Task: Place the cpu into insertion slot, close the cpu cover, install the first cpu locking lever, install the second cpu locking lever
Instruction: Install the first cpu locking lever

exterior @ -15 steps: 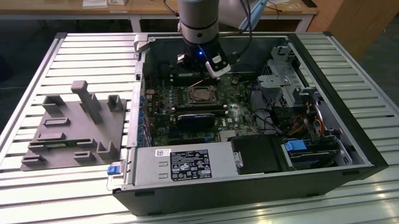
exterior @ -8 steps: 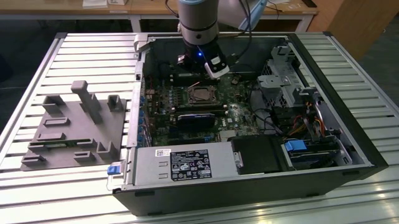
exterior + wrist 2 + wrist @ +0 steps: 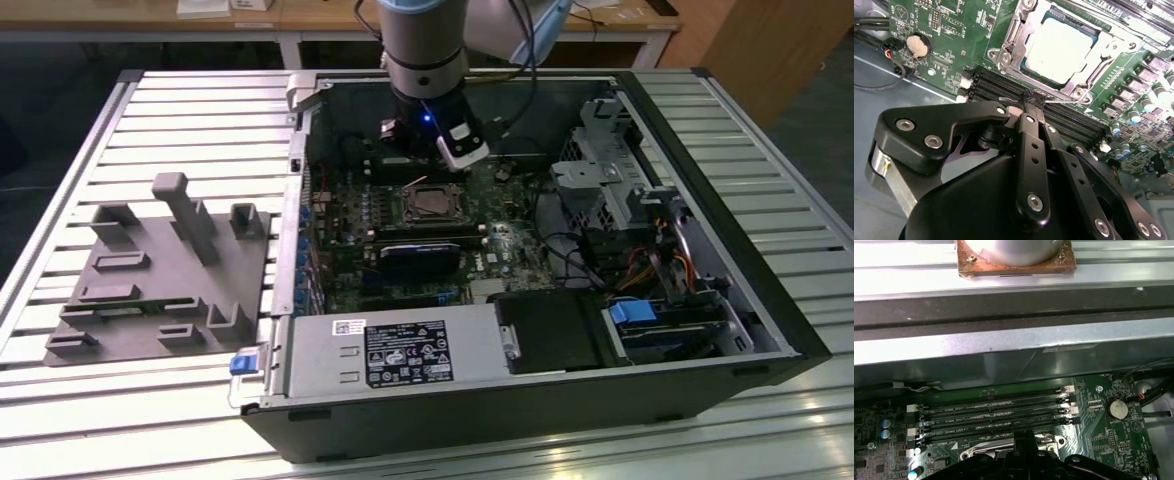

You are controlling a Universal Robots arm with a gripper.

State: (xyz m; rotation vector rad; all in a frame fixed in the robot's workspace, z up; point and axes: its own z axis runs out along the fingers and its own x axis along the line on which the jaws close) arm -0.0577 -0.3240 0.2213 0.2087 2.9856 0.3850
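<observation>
One claw point(image 3: 1031, 101), pinched closed, hovers just beside the seated cpu point(image 3: 1061, 47).

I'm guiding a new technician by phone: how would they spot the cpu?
Inside the open computer case, find the green motherboard. Beside its long black memory slots sits a silvery metal frame. The cpu is the flat, pale square inside that frame, the only smooth, plain patch on the board.

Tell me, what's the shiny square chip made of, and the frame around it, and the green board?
The cpu top looks like metal: pale, matte silver with a soft, even sheen. The cpu cover framing it looks like brighter bare steel, judging by sharp glints on its edges. The green board is probably lacquered circuit-board laminate, glossy with fine lines.
</observation>
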